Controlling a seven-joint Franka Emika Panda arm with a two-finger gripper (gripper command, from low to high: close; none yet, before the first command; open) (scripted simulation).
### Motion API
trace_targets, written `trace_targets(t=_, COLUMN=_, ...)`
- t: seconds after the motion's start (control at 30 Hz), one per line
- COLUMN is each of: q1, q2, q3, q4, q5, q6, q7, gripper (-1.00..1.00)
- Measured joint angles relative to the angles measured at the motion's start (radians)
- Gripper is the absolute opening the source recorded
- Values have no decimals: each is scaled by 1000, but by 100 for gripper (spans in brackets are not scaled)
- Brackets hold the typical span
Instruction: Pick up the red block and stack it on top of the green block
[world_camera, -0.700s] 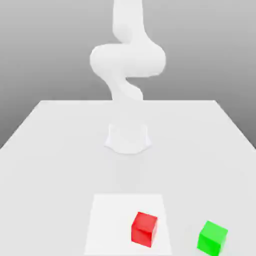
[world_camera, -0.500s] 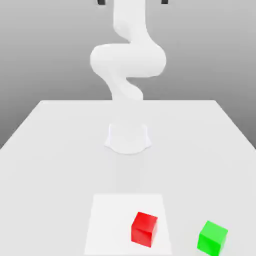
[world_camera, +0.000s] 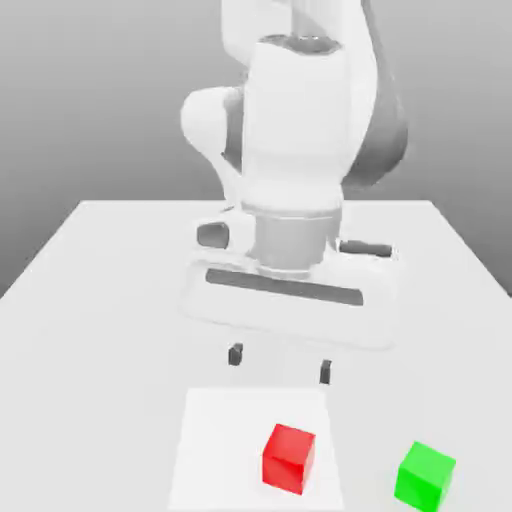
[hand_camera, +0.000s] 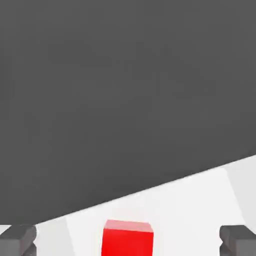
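Observation:
The red block (world_camera: 289, 457) sits on a lighter square patch near the table's front edge; it also appears in the hand view (hand_camera: 127, 238) between the two finger ends. The green block (world_camera: 425, 475) rests on the table toward the exterior view's right of the red one, a block-width or so away. My gripper (world_camera: 280, 364) hangs open above and just behind the red block, its dark fingertips (world_camera: 235, 354) spread wide with nothing between them. It touches neither block.
The white table (world_camera: 100, 300) stretches back to the arm's round base, which my hand now covers in the exterior view. The light square patch (world_camera: 220, 450) marks the front middle area. The table's front edge lies close to both blocks.
The hand has dropped fast from above the exterior view's top edge down to just over the table, close behind the red block. Both blocks stay where they were.

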Motion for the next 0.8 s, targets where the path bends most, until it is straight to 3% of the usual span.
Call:
trace_targets(t=0.23, q1=40, q2=249, q3=-40, q4=-4, q5=-33, q6=172, q7=73, gripper=0)
trace_targets(t=0.27, q1=49, q2=279, q3=-52, q4=0, q5=-44, q6=196, q7=81, gripper=-100)
trace_targets(t=0.5, q1=50, q2=283, q3=-53, q4=1, q5=-46, q6=201, q7=84, gripper=-100)
trace_targets(t=0.67, q1=25, q2=129, q3=-11, q4=-22, q5=18, q6=70, q7=34, gripper=-100)
trace_targets(t=0.8, q1=109, q2=123, q3=89, q4=80, q5=1, q6=-44, q7=-28, gripper=-100)
